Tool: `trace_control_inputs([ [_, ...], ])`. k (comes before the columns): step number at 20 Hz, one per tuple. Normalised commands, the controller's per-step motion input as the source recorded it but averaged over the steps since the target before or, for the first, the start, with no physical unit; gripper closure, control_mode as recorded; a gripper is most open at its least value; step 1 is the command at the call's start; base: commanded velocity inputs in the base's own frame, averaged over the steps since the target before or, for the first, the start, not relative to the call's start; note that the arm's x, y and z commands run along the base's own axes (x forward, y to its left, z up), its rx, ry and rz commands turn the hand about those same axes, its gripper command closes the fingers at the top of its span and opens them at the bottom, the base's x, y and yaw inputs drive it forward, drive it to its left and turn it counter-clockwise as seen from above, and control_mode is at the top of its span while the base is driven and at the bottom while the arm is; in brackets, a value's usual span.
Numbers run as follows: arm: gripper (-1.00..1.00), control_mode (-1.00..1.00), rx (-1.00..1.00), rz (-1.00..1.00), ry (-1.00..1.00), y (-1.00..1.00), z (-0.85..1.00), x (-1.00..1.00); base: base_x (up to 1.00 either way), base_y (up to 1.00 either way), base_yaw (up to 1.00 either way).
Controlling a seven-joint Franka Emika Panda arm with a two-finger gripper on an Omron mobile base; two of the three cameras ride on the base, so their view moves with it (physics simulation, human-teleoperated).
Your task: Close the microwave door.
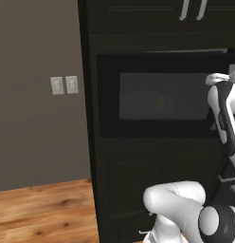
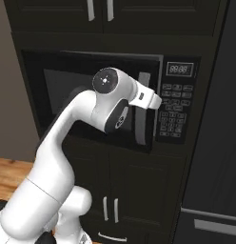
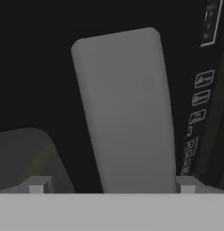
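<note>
The microwave is a black built-in box with a keypad panel of pale buttons on its right. Its door, black with a tinted window, stands almost flush with the front, slightly ajar. The long silver-grey handle runs down the door's right edge. My gripper is right at that handle. In the hand view the handle rises between the two fingertips, which stand wide apart; the gripper is open. The oven's interior is hidden.
Dark cabinet doors with small silver handles sit above, and more below the microwave. A tall dark panel stands to the right. On the left are a grey wall with switch plates and wooden floor.
</note>
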Motion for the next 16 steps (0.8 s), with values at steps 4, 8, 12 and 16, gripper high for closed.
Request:
trace_control_inputs([
  [4,-1.00,-1.00,0.04,0.00,-0.08,0.00,-0.44,1.00,0.00,0.00,0.00],
  [8,-1.00,-1.00,0.03,0.00,-0.05,0.00,-0.38,1.00,0.00,0.00,0.00],
  [12,-1.00,-1.00,0.02,0.00,-0.01,0.00,-0.31,1.00,0.00,0.00,0.00],
  [16,-1.00,-1.00,0.02,0.00,0.00,0.00,-0.26,1.00,0.00,0.00,0.00],
])
